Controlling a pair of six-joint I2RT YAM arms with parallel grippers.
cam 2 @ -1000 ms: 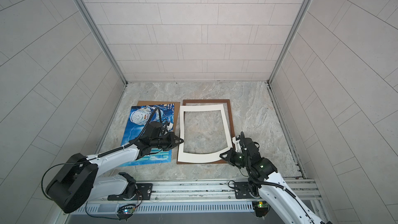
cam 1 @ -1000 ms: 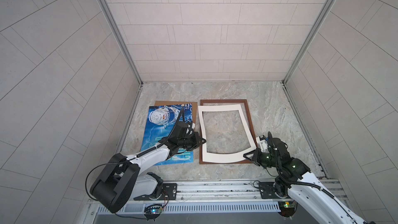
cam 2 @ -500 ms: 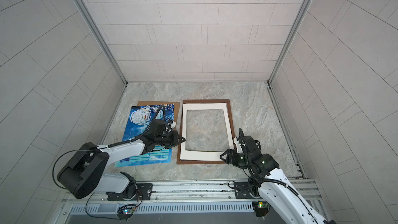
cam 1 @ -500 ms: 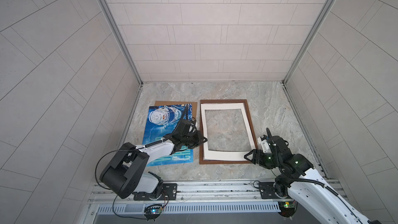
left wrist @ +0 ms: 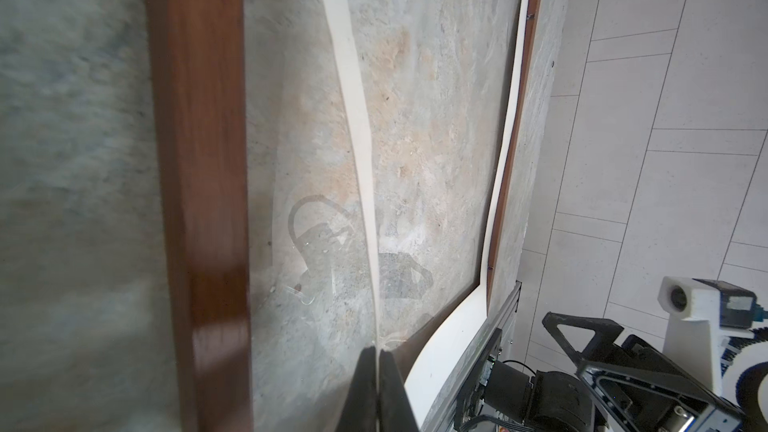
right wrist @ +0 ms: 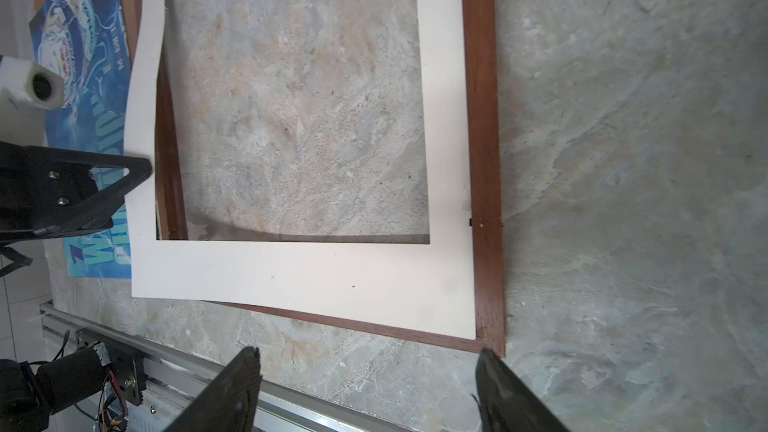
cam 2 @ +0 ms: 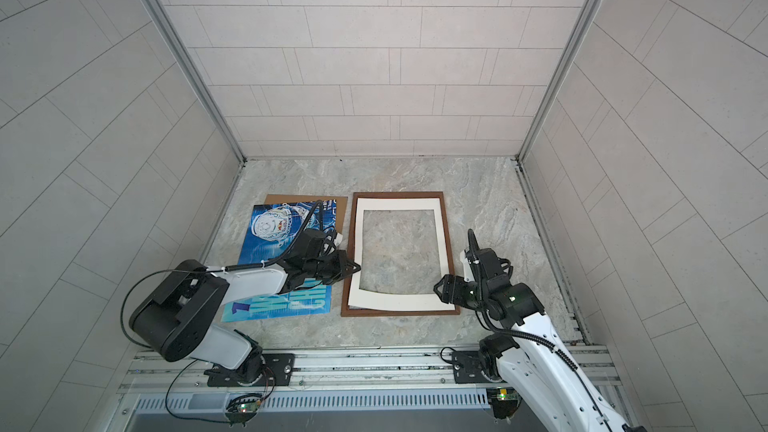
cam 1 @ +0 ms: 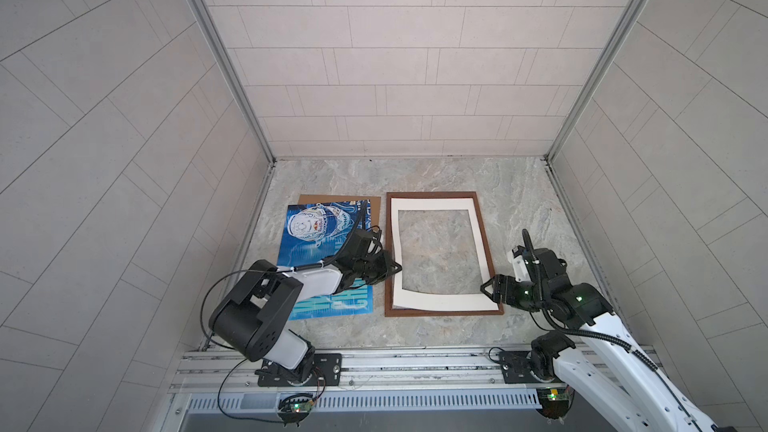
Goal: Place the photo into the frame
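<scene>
1. The marble tabletop (cam 1: pixel 519 201) carried everything, and the frame lay flat near its middle.
2. The dark-brown wooden frame (cam 1: pixel 449 312) lay with its long sides running away from the arm bases. The marble was seen through its open middle.
3. The white mat (cam 1: pixel 440 297) lay inside the frame. Its far strip and its right strip sat flat within the moulding. Its left strip was raised and bent, and toward the near left corner it stood over the frame's left moulding.
4. The photo (cam 1: pixel 307 243) lay face up just beside the frame's left side, outside it, so it was not yet in the frame. Its helmet image was toward the frame's far end and its light-blue lettering toward the near end. It was turned a little against the frame.
5. The brown backing board (cam 1: pixel 375 211) lay under the photo, also left of the frame. Only its far edge and a narrow strip next to the frame were showing.
6. The left gripper (cam 1: pixel 395 270) was at the frame's left side, toward the near end. Its fingers were pressed together, and in the left wrist view the mat's raised edge ran in between the fingertips (left wrist: pixel 365 384), so it pinched the mat.
7. The right gripper (cam 1: pixel 488 289) was just outside the frame's near right corner. Its jaws stood wide apart with nothing between them.
</scene>
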